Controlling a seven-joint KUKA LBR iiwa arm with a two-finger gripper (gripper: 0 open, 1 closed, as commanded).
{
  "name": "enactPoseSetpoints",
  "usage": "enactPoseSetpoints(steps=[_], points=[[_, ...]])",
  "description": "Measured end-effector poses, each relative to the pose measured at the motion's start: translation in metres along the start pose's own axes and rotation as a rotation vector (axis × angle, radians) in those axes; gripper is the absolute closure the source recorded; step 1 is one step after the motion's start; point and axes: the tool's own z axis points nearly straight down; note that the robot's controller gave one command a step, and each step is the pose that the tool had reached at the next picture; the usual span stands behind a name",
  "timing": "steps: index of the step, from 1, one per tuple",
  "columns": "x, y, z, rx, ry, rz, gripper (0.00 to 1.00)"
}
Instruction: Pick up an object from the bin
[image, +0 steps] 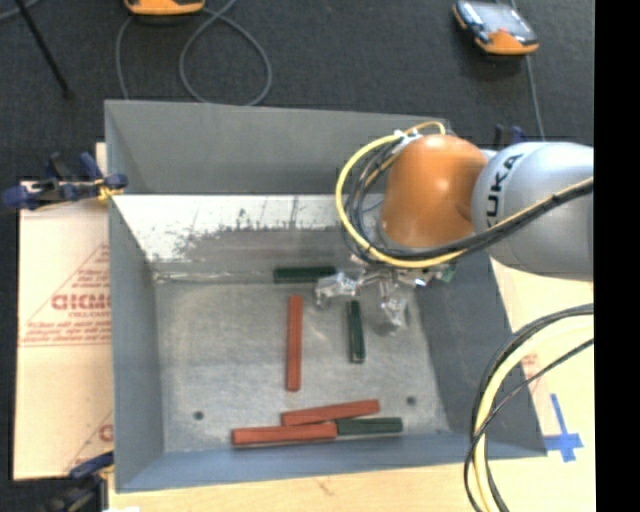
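Green stick (355, 338) below tool (362, 298) | tool seemingly spread wide | grey bin (200, 340) floor scuffed

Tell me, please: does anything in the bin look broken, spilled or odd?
Nothing stands out. The red sticks and green sticks lie flat and whole, scattered over the floor of the bin. Its back wall shows only scratch marks.

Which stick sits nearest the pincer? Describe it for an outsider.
In the grey bin, look below the pincer. A dark green stick lies there, lengthwise up the view. The red stick beside it is longer; the other green sticks lie crosswise.
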Motion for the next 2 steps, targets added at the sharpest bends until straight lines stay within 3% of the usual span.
enactPoseSetpoints(steps=[1,2], points=[[-0.001,-0.001,-0.003,0.002,-0.002,0.005,1.0],[-0.012,0.042,-0.153,0.005,-0.001,-0.005,1.0]])
